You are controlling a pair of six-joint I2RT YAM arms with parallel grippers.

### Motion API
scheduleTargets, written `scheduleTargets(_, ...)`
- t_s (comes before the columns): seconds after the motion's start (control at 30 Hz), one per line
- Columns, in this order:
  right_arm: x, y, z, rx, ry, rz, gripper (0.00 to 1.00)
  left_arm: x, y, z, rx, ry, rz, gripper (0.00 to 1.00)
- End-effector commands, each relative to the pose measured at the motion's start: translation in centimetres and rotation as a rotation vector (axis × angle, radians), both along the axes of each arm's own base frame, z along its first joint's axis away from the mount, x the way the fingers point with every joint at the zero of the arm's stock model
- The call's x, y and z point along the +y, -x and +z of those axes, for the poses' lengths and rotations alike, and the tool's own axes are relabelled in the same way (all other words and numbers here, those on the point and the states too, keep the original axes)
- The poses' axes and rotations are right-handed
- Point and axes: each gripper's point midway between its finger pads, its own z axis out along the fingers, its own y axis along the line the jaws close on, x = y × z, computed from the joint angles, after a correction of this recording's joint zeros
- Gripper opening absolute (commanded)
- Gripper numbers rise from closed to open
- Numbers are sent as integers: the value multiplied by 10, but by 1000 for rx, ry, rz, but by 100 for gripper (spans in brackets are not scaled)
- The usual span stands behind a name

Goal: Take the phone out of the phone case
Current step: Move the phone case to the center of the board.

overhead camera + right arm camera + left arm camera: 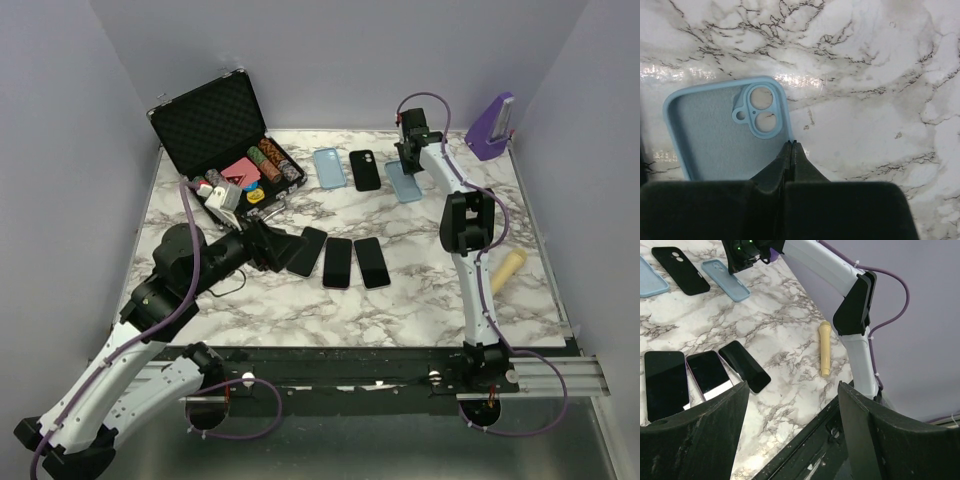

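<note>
Three dark phones lie side by side mid-table, the left phone (307,250), the middle one (338,262) and the right one (371,262); they also show in the left wrist view (744,365). My left gripper (275,246) is wide open and empty just left of them, its fingers (695,432) framing the table's front edge. An empty light blue phone case (715,135) lies flat at the back right (402,183). My right gripper (791,145) is shut, its tips pinched on that case's right rim.
Another light blue case (329,168) and a black case (365,170) lie at the back. An open black chip case (215,130) stands back left. A purple object (492,125) is back right. A cream cylinder (507,270) lies at the right.
</note>
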Motion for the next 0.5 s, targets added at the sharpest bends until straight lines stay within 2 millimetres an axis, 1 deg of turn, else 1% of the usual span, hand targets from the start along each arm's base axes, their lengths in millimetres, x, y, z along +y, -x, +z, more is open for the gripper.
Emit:
scheduleTargets(0.0,3,-16,-16,-49,-84,-91,1,0,-7,6,-2,-4,21,80)
scheduleTargets(0.13,9,-25,-21,-77,-147,-147,1,-6,-10,4,17,-3,9,80)
scheduleTargets(0.23,6,-30,-22,-103,-165,-202,0,-6,-11,4,21,2,10,80)
scheduleTargets(0.37,3,-39,-12,-152,-192,-262,0,-8,-12,3,30,-5,10,80)
scheduleTargets(0.47,6,-45,-5,-182,-219,-271,0,-8,-13,3,34,-4,10,80)
